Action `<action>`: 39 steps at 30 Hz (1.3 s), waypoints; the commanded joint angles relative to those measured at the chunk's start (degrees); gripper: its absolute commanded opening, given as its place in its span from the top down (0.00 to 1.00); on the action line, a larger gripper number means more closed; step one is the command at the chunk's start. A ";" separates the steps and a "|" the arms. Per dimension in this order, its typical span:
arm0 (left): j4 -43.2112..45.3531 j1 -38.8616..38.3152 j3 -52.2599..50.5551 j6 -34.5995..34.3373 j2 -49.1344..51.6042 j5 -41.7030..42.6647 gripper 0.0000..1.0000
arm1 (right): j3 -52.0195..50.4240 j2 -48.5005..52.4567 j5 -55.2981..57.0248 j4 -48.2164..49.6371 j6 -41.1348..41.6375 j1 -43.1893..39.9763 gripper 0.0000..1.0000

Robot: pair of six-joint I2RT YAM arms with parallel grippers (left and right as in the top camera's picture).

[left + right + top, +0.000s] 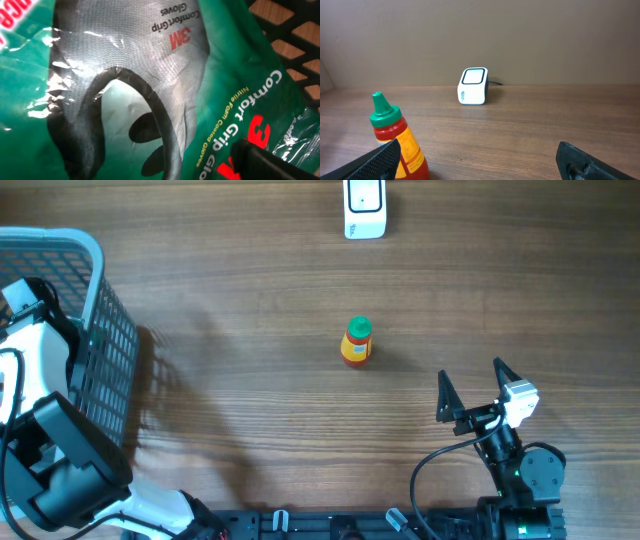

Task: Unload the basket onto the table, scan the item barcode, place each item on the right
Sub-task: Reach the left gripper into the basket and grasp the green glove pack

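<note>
A grey mesh basket [100, 320] stood at the left edge of the wooden bench [230, 290], and the left arm [50, 420] reached down into it. The left wrist view was filled by a green glove pack [235, 105] printed "3M Comfort Grip Gloves", lying inside the basket with the black basket mesh showing at the far right. Of the left tool only one dark finger [267, 161] showed, at the lower right just over the pack; that tool was almost fully open, but I could not tell whether it touched the pack.

A small red sauce bottle [357, 343] with a green cap stood upright near the middle of the bench, well apart from the basket. The white scanner [365, 210] sat at the far edge, beyond the bottle and slightly to its right.

The right tool [470, 370] hung near the right side of the bench, released, its fingers spread wide and grasping nothing, pointed toward the far side with the bottle to its near left.
</note>
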 commanded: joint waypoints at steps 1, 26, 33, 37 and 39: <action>0.70 -0.37 -0.48 -0.24 0.44 -3.34 0.57 | -0.07 -0.31 0.96 0.13 0.85 0.24 0.00; 0.15 -0.37 -0.46 -0.07 -45.44 6.86 0.96 | -0.07 -0.31 0.96 0.13 0.85 0.24 0.00; 6.34 -0.66 -0.46 0.00 -56.92 29.18 0.96 | -0.07 -0.31 0.96 0.13 0.85 0.24 0.00; 11.58 -3.41 -0.46 4.20 -57.75 42.53 0.96 | -0.07 -0.31 0.96 0.13 0.85 0.22 0.00; 13.88 -6.14 -0.46 7.06 -57.40 45.68 0.96 | -0.07 -0.31 0.96 0.13 0.85 0.24 0.00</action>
